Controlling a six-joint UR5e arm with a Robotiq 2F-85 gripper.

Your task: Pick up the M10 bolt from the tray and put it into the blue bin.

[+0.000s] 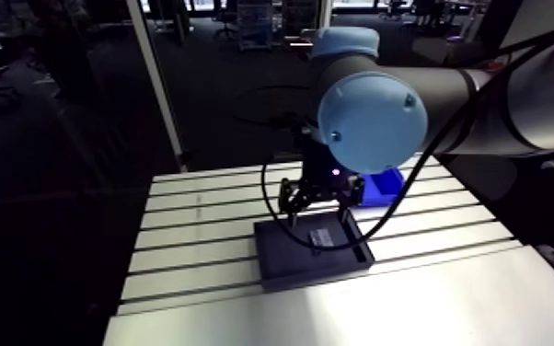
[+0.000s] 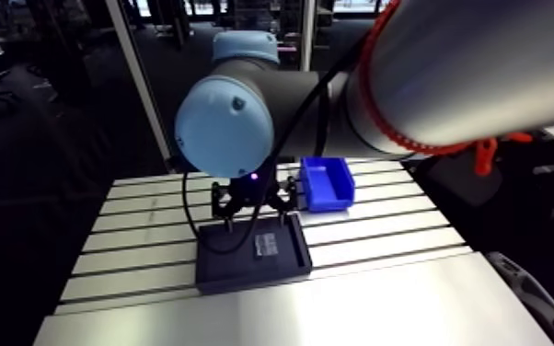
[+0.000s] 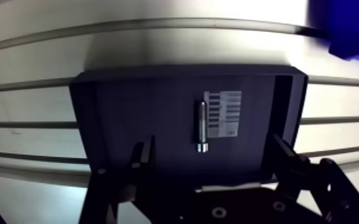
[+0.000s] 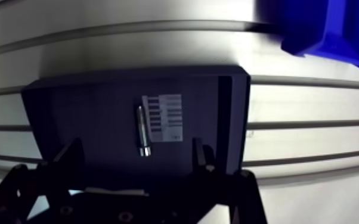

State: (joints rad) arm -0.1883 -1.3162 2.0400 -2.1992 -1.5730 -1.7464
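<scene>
A small metal bolt [image 3: 201,126] lies crosswise on a dark flat tray [image 3: 128,113], its side against a white printed label [image 3: 222,113]. My gripper [image 3: 213,161] hangs over the tray, open, with nothing held. In the wrist view the bolt sits just ahead of the gap between the two dark fingers [image 3: 143,158]. The blue bin [image 2: 328,182] stands on the table beyond the tray's far corner, apart from it. In the arm view the gripper [image 1: 317,207] hovers a little above the tray [image 1: 313,253].
The tray rests on a slotted aluminium table [image 3: 158,42] whose grooves run crosswise. A raised rim [image 3: 282,101] runs along the tray's side nearest the bin. A smooth light panel [image 1: 382,308] covers the table's near part.
</scene>
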